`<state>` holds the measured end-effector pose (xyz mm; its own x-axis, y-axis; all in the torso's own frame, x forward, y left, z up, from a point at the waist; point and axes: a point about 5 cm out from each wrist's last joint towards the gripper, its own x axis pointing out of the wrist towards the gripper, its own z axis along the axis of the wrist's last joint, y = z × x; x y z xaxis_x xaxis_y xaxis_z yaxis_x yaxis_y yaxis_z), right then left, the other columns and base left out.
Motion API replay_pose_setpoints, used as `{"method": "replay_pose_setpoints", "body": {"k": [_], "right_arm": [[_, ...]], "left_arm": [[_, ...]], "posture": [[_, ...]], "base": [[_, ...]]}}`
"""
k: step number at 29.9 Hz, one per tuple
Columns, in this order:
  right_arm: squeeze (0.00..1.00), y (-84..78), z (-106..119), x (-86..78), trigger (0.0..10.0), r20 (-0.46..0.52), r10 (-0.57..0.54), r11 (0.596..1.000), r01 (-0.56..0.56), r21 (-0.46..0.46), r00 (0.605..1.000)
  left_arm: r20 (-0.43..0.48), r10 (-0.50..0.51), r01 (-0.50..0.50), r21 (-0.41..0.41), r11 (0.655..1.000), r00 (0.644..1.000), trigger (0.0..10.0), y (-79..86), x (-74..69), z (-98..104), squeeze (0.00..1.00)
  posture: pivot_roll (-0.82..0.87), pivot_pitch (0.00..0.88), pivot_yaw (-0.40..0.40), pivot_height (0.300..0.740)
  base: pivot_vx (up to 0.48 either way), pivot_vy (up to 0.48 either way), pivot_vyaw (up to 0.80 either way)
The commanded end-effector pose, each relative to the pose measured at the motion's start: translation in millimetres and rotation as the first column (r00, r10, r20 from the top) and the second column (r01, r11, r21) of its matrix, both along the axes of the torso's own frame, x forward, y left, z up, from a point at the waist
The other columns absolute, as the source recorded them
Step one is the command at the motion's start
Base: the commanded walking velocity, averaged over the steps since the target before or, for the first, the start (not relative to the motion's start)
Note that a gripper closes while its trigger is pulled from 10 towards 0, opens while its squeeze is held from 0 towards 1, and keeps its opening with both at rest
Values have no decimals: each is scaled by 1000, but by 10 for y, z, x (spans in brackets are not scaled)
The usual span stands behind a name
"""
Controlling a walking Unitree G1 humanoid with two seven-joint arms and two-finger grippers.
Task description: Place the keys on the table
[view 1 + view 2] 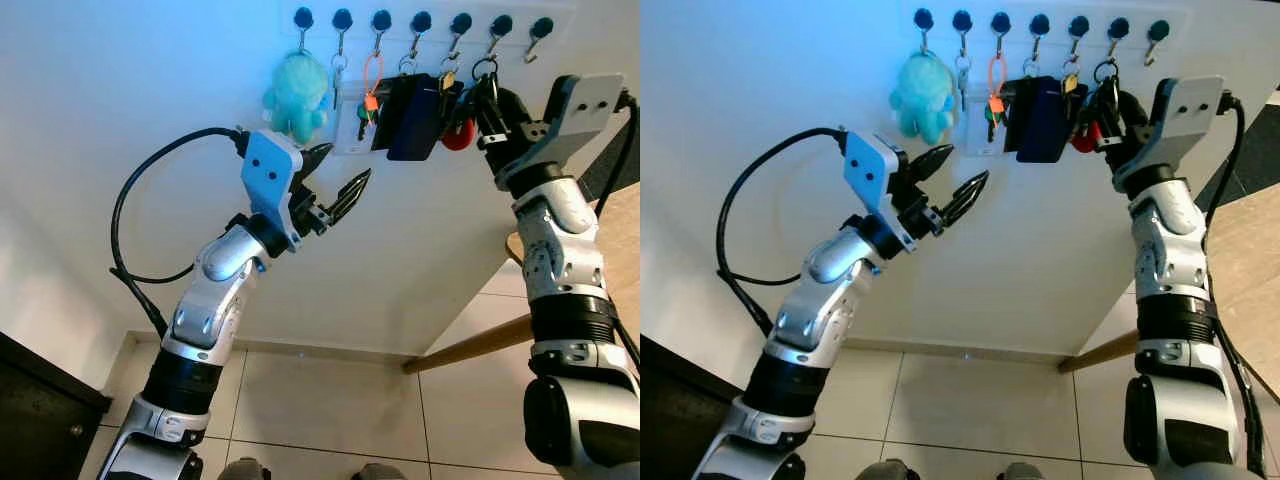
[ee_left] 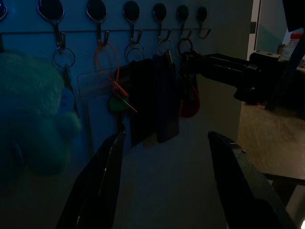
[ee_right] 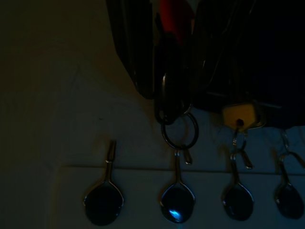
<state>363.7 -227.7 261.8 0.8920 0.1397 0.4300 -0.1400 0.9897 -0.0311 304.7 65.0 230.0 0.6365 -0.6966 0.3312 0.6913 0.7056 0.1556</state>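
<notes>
The keys (image 1: 470, 115) hang straight down from their hook; right gripper (image 1: 484, 98) fingers clamp them, left gripper (image 1: 338, 180) fingers spread apart.

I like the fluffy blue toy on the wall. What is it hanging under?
The teal plush toy hangs under a black wall hook, the first in a row. Beside it hang key bunches; the right gripper reaches at one. What lies behind the toy is covered.

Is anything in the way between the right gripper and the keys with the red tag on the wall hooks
Nothing visible does. The right gripper is already up at the key ring with the red tag. The black pouch hangs right beside it on the next hooks, crowding that side.
</notes>
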Motion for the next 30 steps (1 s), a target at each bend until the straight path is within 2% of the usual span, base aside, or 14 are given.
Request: {"method": "replay_pose_setpoints", "body": {"k": [1,10,11,12,13,14,17,18,20,21,29,30], "right_arm": [[0,-45,40,10,10000,16,-22,1000,22,14,1000],[0,-25,42,61,10000,-2,-17,998,17,52,1000],[55,-16,36,68,10000,-7,-10,998,10,56,1000],[827,-5,28,78,10000,-14,-4,998,5,60,1000],[827,-5,28,78,10000,-14,-4,998,5,60,1000],[1000,-1,25,82,10000,-16,-2,998,3,61,1000],[1000,7,21,91,10000,-19,-2,998,3,60,1000],[667,10,18,96,10000,-21,-2,998,4,61,1000],[667,12,15,99,10000,-23,-2,998,4,61,1000],[0,13,11,103,10000,-27,-4,998,6,60,1000],[0,34,-26,123,10000,-51,12,998,-9,58,999],[0,42,-30,126,3216,-54,21,998,-17,58,998]], "left_arm": [[2,-19,19,-8,1000,1000,10000,-28,-25,7,0],[11,-9,9,-11,1000,1000,10000,-19,-14,16,0],[11,-8,8,-11,1000,1000,10000,-18,-13,15,0],[10,-6,6,-10,1000,1000,10000,-16,-12,15,0],[10,-6,6,-10,1000,1000,10000,-16,-12,15,0],[10,-5,6,-10,1000,1000,10000,-15,-11,14,0],[10,-4,4,-9,1000,1000,10000,-10,-12,12,0],[10,-3,3,-9,1000,1000,10000,-8,-11,12,0],[10,-2,2,-8,1000,1000,10000,-6,-11,11,0],[10,-2,2,-8,1000,1000,10000,-5,-11,11,0],[11,1,-1,-9,1000,1000,10000,-7,-6,12,0],[10,2,-2,-9,1000,1000,10000,-6,-5,12,0]], "posture": [[30,94,-17,740],[31,95,-18,740],[31,95,-18,740],[31,95,-18,740],[31,95,-18,740],[31,95,-18,740],[33,97,-18,740],[33,97,-18,740],[33,97,-18,740],[32,97,-17,740],[30,98,-17,740],[30,98,-17,740]], "base": [[0,0,0],[0,0,0],[0,0,0],[0,0,0],[0,0,0],[0,0,0],[0,0,0],[0,0,0],[0,0,0],[0,0,0],[0,0,0],[0,0,0]]}}
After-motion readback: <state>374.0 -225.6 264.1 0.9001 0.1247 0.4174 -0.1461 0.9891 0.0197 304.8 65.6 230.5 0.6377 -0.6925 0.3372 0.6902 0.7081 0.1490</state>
